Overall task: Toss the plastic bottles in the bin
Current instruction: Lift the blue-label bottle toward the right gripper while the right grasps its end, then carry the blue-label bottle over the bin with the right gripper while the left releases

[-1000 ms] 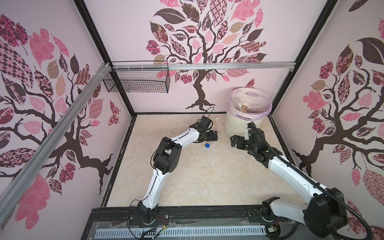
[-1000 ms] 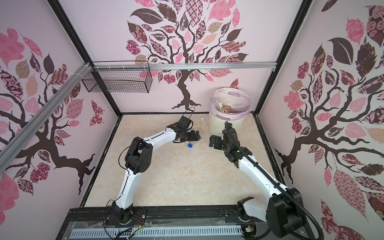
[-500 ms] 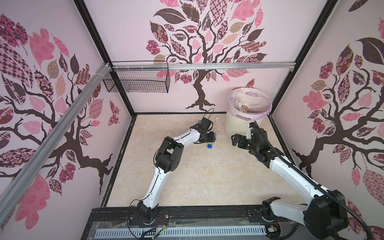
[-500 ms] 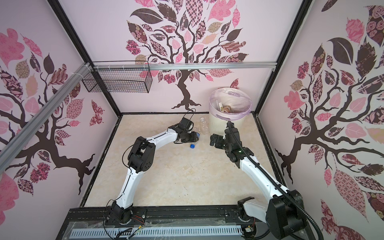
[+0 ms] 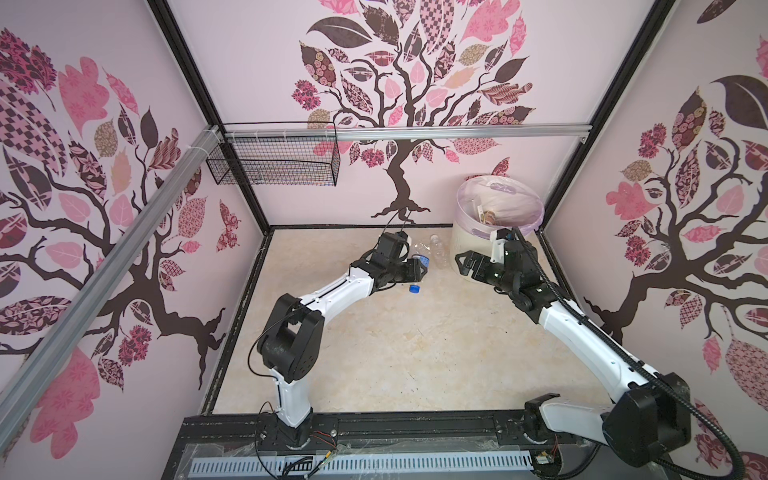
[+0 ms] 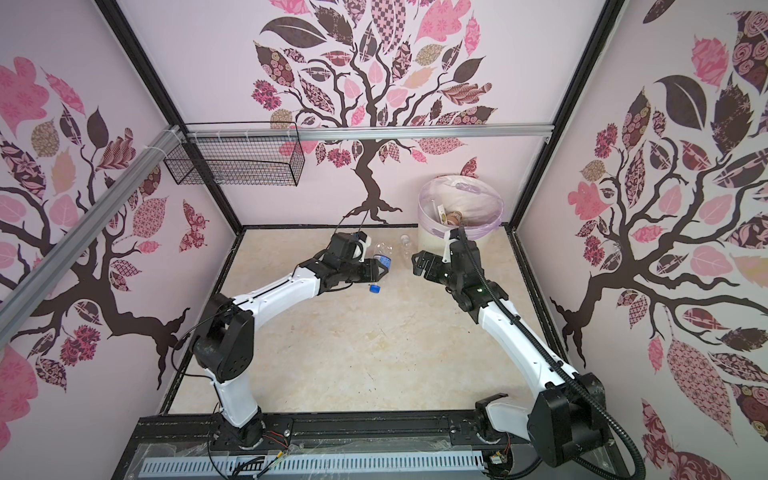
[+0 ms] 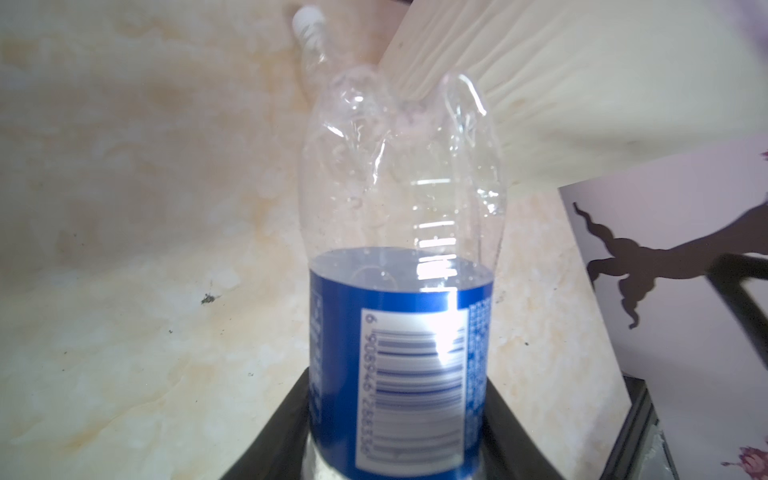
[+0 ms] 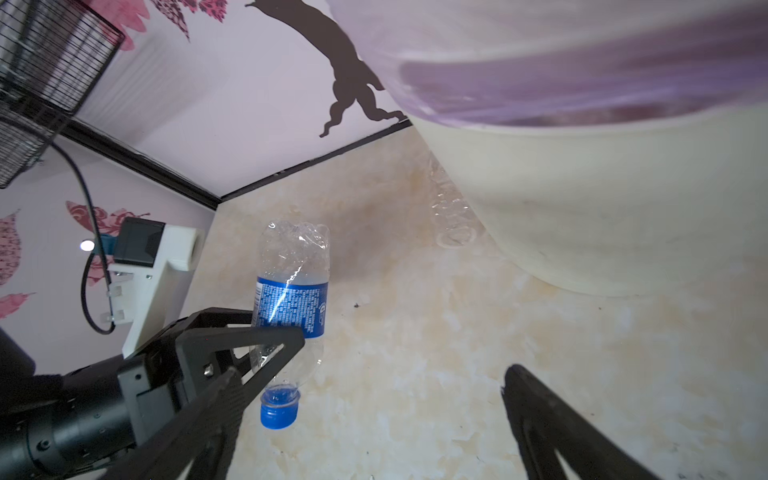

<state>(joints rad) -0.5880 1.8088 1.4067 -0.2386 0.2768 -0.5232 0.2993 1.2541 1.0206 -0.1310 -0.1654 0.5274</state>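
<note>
Right wrist view: bottle (image 8: 291,299) just clamped by left gripper (image 8: 272,326) beside bin (image 8: 582,208); right gripper (image 5: 462,265) opened wide, empty; bottle already lifted.

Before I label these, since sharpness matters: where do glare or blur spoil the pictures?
Left wrist view: glare whitens the barcode on the bottle, and the bin is soft. Right wrist view: the bottle is sharp, the bin's lilac liner smeared close up. Both top views: sharp, evenly lit.

Bin (image 5: 467,243) back right corner — loose bottle (image 5: 439,252) on floor (image 5: 395,353) just left — upended bottle (image 5: 420,261) further left.
</note>
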